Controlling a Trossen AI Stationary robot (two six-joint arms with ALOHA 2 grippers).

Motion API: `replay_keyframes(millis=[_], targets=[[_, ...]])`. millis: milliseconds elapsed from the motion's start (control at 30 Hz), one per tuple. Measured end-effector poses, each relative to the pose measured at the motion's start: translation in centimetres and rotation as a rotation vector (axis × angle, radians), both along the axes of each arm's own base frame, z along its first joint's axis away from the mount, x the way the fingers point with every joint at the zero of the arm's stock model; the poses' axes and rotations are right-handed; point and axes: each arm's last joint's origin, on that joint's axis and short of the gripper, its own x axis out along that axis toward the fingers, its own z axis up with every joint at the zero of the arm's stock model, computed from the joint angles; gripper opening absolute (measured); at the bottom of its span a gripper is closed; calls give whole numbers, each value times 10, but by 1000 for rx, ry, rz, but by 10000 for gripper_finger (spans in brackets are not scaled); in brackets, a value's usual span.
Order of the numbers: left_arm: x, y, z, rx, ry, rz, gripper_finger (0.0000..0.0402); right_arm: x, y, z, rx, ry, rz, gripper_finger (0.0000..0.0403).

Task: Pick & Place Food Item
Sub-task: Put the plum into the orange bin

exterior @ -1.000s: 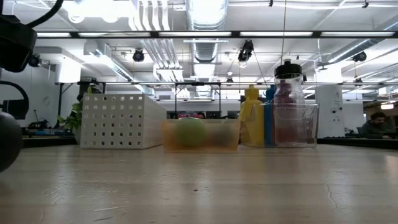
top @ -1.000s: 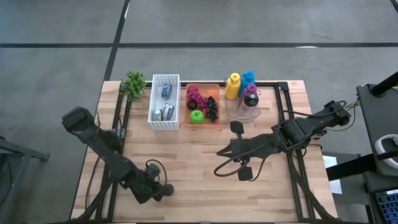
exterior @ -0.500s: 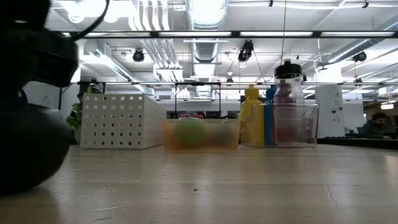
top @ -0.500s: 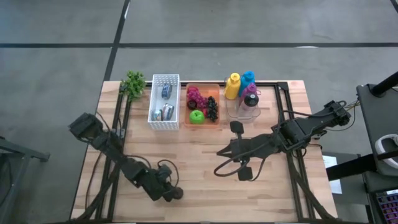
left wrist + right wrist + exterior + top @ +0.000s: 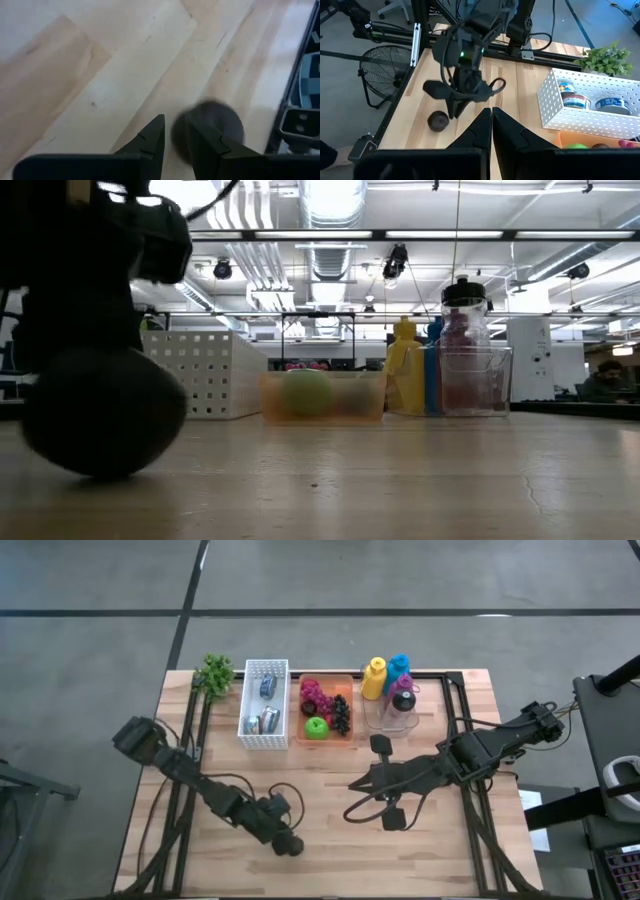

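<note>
On the near left part of the counter [image 5: 330, 810], a dark round fruit [image 5: 290, 846] lay close to the near edge. The left tool [image 5: 279, 833] stood just beside it, a little to the far side. From the left wrist view, the fingers [image 5: 150, 140] had only a narrow gap between them and held nothing; the fruit [image 5: 212, 122] showed just past the tips, not between them. From the low view, the fruit [image 5: 103, 415] rested on the wood under the arm.

The right tool [image 5: 359, 785] waited over the middle of the counter, its fingers pressed together and empty.

At the far side stood a white basket [image 5: 265, 703] with cans, an orange tray [image 5: 327, 708] with a green fruit and grapes, and a clear bin [image 5: 392, 710] with bottles. The tray seemed the likely place for the fruit, but I could not be sure.

The main risk, in my judgement, was the fruit rolling. It was round and near the edge, so a touch from one fingertip could push it off the counter. The gap also looked too small for the fruit; the fingers would have to spread wider and come down on both sides of it, otherwise they would only knock it away.
</note>
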Motion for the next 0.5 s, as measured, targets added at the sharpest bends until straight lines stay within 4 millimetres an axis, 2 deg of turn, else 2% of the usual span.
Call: replay_keyframes(millis=[167,300,500], targets=[[-11,2,29,32,26,-17,80,0,0,0,0,0,0,8],[-19,-10,47,36,-42,-122,80,0,0,0,0,1,0,8],[-29,-32,45,18,-90,-215,81,0,0,0,0,1,0,8]])
